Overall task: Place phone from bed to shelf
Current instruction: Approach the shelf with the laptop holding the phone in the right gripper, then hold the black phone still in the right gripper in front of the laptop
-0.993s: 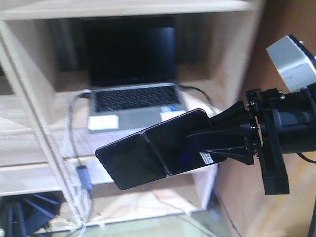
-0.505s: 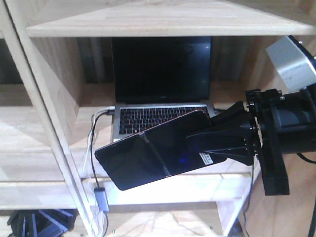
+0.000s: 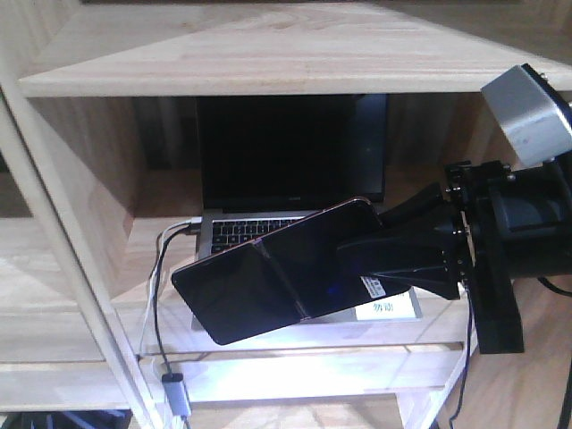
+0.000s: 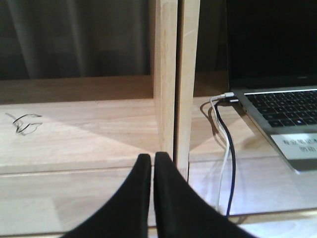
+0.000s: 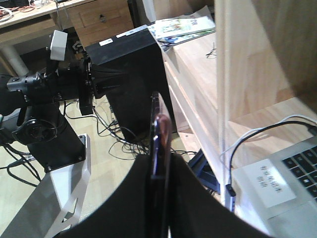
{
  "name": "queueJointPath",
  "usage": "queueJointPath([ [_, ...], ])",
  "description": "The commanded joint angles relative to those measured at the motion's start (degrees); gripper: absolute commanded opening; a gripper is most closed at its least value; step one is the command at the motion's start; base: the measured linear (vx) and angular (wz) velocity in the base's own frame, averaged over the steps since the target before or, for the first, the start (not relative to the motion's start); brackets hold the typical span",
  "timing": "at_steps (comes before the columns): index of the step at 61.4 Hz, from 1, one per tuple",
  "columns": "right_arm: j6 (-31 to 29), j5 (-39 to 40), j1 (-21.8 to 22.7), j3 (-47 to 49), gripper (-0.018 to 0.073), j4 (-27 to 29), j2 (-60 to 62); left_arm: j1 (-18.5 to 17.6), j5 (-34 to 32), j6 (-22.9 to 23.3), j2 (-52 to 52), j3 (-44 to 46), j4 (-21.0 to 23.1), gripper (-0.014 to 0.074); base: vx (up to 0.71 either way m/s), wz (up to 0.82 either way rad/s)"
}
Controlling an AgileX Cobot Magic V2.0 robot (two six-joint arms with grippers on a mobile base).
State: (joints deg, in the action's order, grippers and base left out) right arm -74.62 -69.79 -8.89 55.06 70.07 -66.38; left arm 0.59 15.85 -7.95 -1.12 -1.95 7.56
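Glossy black phone [image 3: 259,290] in right gripper [image 3: 357,266], before grained pale-wood shelf [image 3: 268,54].

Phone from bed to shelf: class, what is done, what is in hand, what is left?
Done: the phone is lifted, gripped by the right end effector. In hand: it hangs tilted before the shelf, in front of the laptop. Left: set it on the shelf, release.

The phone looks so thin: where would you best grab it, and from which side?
By one short end, as the right gripper does: pinch the two flat faces near the barcode sticker, coming in along its length. The phone is thin and glossy, so its edges probably offer little; the far end is free to reach the shelf.
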Motion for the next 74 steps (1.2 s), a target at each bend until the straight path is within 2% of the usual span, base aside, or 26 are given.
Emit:
queueJointPath([
  [1, 0.09, -4.10, 0.13, 1.53, -0.0001, 5.46, 1.21, -0.18, -4.18, 0.22, -0.30, -0.13, 0.40, 0.0001, 0.11, -0.03],
  [74, 0.09, -4.14, 0.13, 1.53, -0.0001, 5.46, 1.21, -0.18, -4.18, 0.22, -0.30, -0.13, 0.40, 0.0001, 0.05, 0.00],
])
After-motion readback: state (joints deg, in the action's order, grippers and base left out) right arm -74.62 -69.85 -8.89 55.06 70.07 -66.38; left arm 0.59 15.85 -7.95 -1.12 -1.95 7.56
